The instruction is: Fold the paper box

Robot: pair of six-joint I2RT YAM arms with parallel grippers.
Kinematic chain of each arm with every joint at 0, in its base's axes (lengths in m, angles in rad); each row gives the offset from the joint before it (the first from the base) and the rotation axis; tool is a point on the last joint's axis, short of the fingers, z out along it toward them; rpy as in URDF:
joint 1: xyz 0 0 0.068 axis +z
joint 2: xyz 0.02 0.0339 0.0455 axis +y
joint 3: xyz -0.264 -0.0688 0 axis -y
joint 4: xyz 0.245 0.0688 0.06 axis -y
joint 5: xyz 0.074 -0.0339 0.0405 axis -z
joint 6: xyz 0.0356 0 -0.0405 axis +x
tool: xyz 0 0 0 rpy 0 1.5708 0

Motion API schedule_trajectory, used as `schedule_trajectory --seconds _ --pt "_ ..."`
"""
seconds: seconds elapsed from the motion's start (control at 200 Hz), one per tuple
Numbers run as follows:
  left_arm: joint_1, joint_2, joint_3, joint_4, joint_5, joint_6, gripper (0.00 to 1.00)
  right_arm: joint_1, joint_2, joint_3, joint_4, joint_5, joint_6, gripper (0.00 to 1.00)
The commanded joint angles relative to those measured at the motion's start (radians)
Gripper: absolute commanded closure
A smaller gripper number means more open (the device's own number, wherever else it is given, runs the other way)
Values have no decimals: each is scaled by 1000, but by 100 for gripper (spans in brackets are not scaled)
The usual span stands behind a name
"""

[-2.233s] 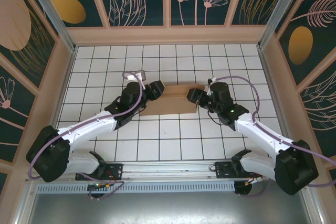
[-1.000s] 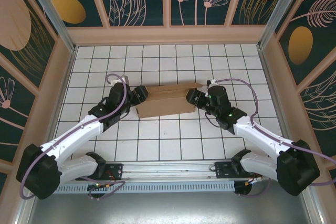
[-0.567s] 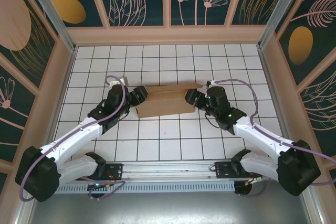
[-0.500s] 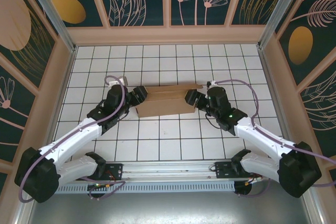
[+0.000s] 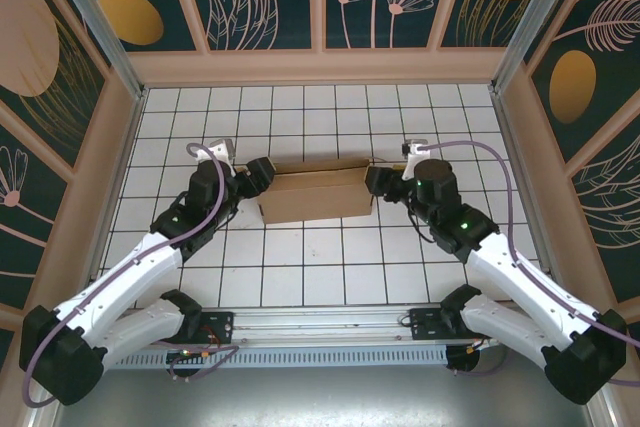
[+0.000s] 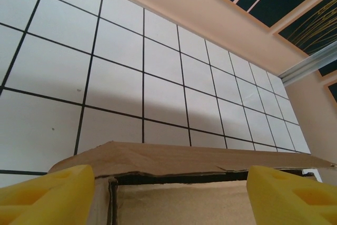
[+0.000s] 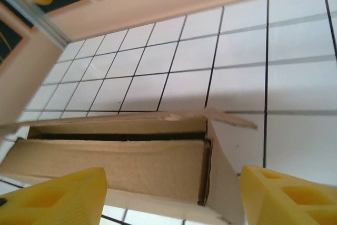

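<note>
Just plain brown paper box (image 5: 315,194)

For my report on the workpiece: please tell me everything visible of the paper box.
The paper box is plain brown corrugated cardboard, unprinted, a shallow long rectangle lying on the white tiled table. Its end walls stand up; a long flap on the far side bends over it, with a dark gap beneath. The left gripper and right gripper stand open at its two ends; contact is unclear.
</note>
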Motion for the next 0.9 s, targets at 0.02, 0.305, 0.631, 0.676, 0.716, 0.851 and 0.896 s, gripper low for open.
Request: schedule_trajectory --seconds 0.02,0.305,0.631,0.676,0.716,0.851,0.896 --pt "-1 -23 54 -62 -40 57 25 44 59 98 -24 -18 -330 33" --pt "-2 -95 92 -188 -8 89 40 141 262 256 -33 -9 -907 32" --pt "-3 -213 -5 -238 117 70 58 39 532 484 -33 -100 -935 29" --pt "-3 -215 -11 -239 131 65 58 2 549 501 -37 -185 -847 31" --pt "-4 -219 -18 -239 140 56 58 -9 562 509 -43 -247 -804 33" --pt "-3 -222 -51 -207 198 33 60 57 570 462 -49 -221 -783 37" --pt "-3 -221 -52 -209 198 36 60 77 556 426 -27 -204 -767 39"
